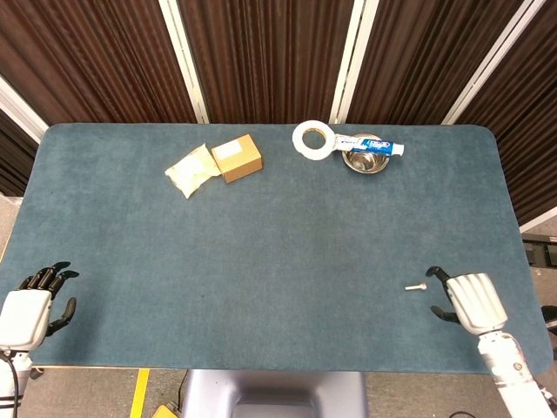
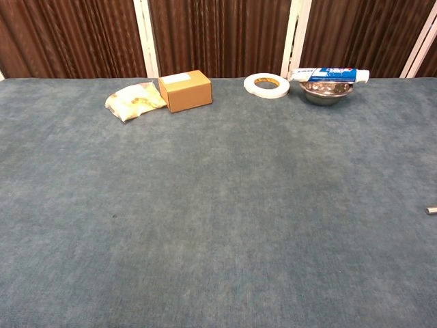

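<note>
The right hand [image 1: 471, 299], fingers half curled and holding nothing, hovers just beside a small screw [image 1: 416, 286] on the blue worktop [image 1: 278, 252].

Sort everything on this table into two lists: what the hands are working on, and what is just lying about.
In hand: small screw, with the right hand close beside it, not touching.

Lying about: toothpaste tube across the metal bowl, tape roll, cardboard box, yellow packet; left hand holds nothing.

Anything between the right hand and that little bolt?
Nothing: in the head view only bare blue cloth separates the right hand from the bolt; its fingertips are just short of it.
</note>
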Robot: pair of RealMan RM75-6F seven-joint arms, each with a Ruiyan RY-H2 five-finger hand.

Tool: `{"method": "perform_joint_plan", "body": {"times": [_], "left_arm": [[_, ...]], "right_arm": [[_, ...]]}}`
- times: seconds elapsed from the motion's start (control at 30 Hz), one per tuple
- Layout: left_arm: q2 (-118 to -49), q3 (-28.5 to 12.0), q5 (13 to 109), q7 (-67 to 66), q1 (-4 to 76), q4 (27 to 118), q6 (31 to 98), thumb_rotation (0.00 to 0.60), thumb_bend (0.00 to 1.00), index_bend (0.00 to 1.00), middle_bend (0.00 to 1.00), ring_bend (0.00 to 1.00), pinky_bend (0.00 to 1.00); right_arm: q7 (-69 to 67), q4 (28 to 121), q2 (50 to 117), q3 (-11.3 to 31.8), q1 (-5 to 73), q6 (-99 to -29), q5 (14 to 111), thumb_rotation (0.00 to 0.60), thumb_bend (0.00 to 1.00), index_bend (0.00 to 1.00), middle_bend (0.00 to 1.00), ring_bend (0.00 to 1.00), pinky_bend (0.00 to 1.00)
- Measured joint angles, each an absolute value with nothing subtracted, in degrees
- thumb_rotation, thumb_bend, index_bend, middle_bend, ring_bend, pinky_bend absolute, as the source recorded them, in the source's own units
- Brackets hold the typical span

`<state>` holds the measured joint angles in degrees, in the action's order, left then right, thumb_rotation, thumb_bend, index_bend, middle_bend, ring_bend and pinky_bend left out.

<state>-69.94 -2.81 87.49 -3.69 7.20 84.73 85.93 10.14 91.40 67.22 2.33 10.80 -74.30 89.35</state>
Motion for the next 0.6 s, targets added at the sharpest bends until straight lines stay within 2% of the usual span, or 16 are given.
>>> {"method": "perform_joint_plan", "body": {"times": [0.23, 0.47, 0.6], "left_arm": [[-69.84, -2.85, 87.34, -3.1, 7.11, 84.64, 86.02, 0.6, 0.45, 0.32, 0.2, 0.24, 0.36], [-69.89, -2.85, 87.26, -3.08, 7.19, 84.52, 85.86, 0.6, 0.45, 0.32, 0.2, 0.25, 0.36], [-69.88, -2.81, 87.4, -3.06, 7.13, 84.57, 86.07, 0.6, 0.45, 0.32, 0.2, 0.25, 0.36]], "right_arm": [[16.91, 93.27, 66.91, 1.79, 14.72, -65.72, 84.81, 0.6, 0.16, 0.6, 0.98, 1.0, 0.98], [18.32, 90.35, 69.35, 1.31, 16.63, -63.51, 84.14, 0.6, 0.24, 0.62, 0.98, 1.0, 0.99], [18.01, 87.9, 70.71, 1.08, 17.75, -62.18, 84.36, 0.6, 0.29, 0.6, 0.98, 1.0, 0.99]]}}
